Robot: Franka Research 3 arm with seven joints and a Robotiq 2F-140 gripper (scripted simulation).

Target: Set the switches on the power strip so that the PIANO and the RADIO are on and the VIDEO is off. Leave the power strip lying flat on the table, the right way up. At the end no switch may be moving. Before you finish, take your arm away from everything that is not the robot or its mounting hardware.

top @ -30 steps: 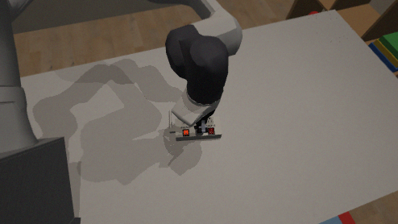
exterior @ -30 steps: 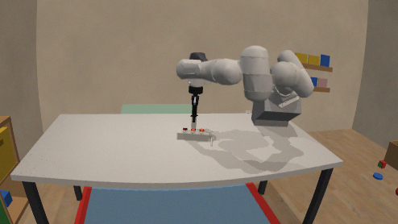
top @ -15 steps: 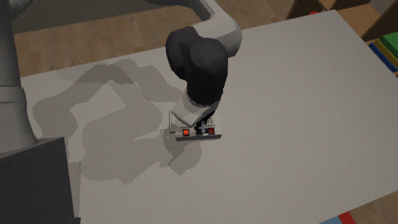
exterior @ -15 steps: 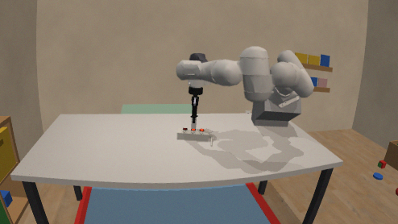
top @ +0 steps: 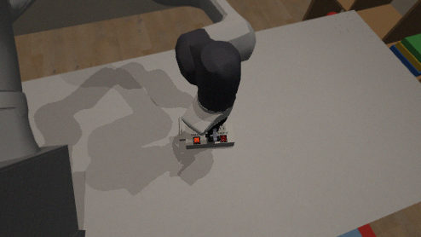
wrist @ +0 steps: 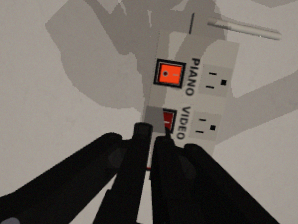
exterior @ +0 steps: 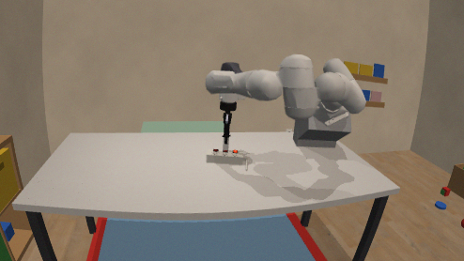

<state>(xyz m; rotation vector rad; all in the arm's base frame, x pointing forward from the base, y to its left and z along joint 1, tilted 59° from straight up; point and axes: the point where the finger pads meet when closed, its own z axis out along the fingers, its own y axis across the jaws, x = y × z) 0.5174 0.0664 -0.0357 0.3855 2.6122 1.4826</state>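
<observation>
Plainly legible, "PIANO" and "VIDEO" beside two switches on the power strip [top: 210,145] [exterior: 226,160] [wrist: 167,42].

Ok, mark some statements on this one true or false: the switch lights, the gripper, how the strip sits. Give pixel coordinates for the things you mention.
1. The PIANO switch [top: 196,140] [exterior: 235,151] [wrist: 170,74] is lit orange. True.
2. The VIDEO switch [wrist: 169,121] glows as brightly as the PIANO one. False: it is dark red.
3. The gripper [exterior: 226,141] [wrist: 152,120] is wide open. False: its fingers are closed together.
4. The power strip [top: 210,145] [exterior: 226,160] [wrist: 172,41] lies on the table [top: 320,128] [exterior: 117,178] [wrist: 40,165] with its switches facing up. True.
5. The gripper is well away from the strip. False: its fingertips are right by the VIDEO switch.
</observation>
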